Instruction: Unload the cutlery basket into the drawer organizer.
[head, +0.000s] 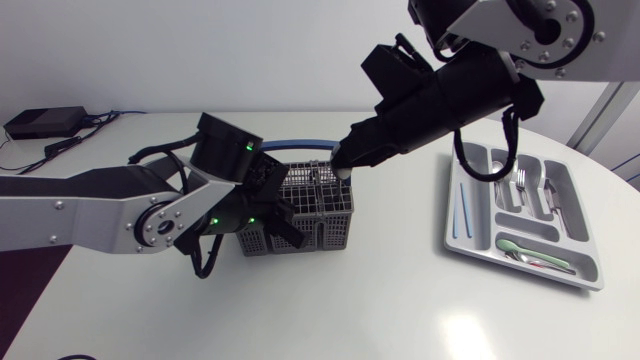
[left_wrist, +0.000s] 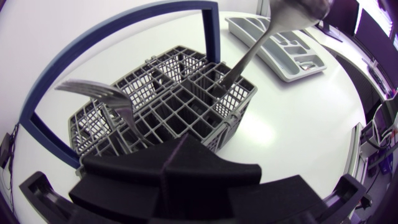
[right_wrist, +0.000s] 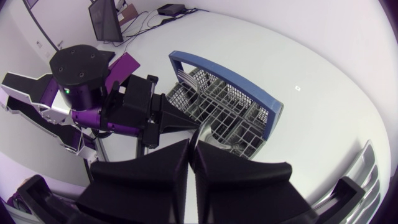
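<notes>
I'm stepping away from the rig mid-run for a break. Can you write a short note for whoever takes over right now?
Right gripper: shut on a silver utensil whose lower end is down in the cutlery basket, not yet lifted clear.
Left gripper: shut, at the basket's side wall; whether it pinches the wall is unclear.
Done: the drawer organizer, to the right of the basket, already holds several pieces.
Left: place this utensil. A fork stands in the basket near the left gripper. The other compartments are hard to see into.

handle (head: 300, 143) arching over basket (head: 322, 236) (fork (left_wrist: 99, 93) upright inside), left gripper (head: 283, 206) alongside
</notes>
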